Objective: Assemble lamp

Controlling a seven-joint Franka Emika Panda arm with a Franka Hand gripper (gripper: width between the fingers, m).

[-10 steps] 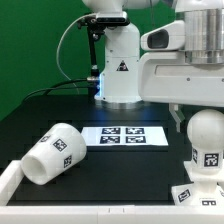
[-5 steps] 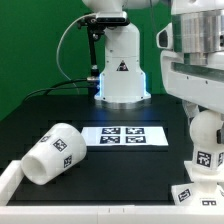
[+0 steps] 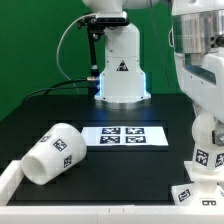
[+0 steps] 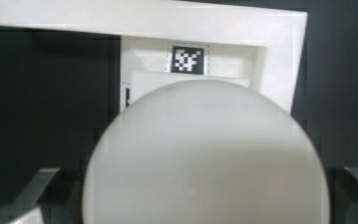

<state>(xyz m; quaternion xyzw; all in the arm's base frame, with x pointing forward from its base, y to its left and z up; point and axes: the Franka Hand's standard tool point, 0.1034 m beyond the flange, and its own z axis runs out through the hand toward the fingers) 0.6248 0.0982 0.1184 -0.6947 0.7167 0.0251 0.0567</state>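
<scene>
The round-headed bulb (image 3: 206,143) stands upright at the exterior view's right, by the angular base (image 3: 192,192) at the front right corner. I cannot tell if it is seated in the base. My gripper (image 3: 208,116) is low over the bulb's head. In the wrist view the bulb (image 4: 202,160) fills the space between my fingers (image 4: 35,196), with a dark finger pad against each side, so the jaws are closed on it. The base (image 4: 211,35) with its tag shows beyond it. The cup-shaped shade (image 3: 55,152) lies on its side at the front left.
The marker board (image 3: 125,134) lies flat in the middle of the black table. The white robot pedestal (image 3: 122,70) stands behind it. A white rim (image 3: 8,180) edges the table's front left.
The gripper has turned in place over the bulb's head. The shade and base have not moved, but the bulb has turned with the gripper.
</scene>
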